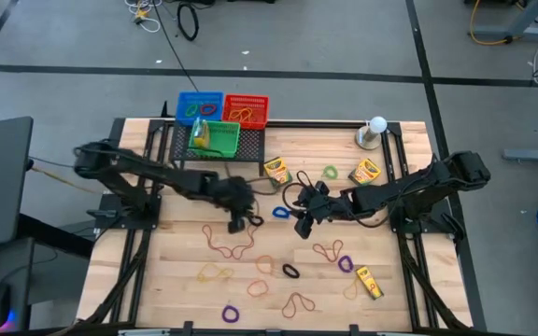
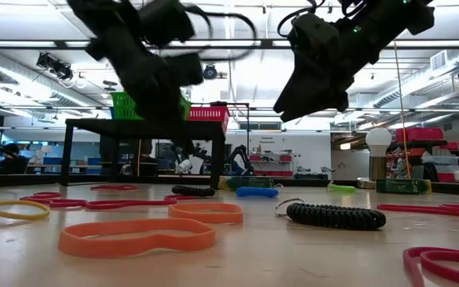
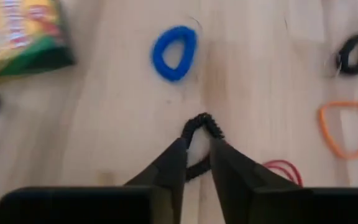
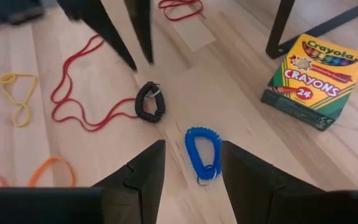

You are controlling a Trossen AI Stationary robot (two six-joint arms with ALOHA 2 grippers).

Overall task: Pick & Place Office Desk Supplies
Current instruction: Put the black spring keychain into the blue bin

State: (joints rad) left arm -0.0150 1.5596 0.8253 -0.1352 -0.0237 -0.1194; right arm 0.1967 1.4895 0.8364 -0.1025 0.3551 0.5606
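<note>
A: Quick pass. Step in hand?
B: Both arms are working mid-table. The left gripper is hovering low over a black coiled stretchy loop lying on the pale wooden tabletop. The fingers are sitting narrowly parted with the coil showing between and past the tips. I'm not seeing it lifted, so I'm not calling it a grasp.
A: Right side?
B: The right gripper is standing released, jaws partly open, straddling a blue coiled loop that's flat on the wood. Nothing held.
A: Other supplies?
B: A yellow-and-green cardboard crayon box is lying near the blue loop, another crayon box is sitting toward the front right, and thin loops in orange, red, purple and yellow are scattering across the front half. Three small plastic baskets are waiting at the back on a dark stand: blue, red, green.
A: Next move?
B: Judging only: the right gripper is needing to drop onto the blue loop and close. The left is needing to settle its tips around the black coil before pinching, since thin bands slip out easily. Then carrying to a basket, probably.
</note>
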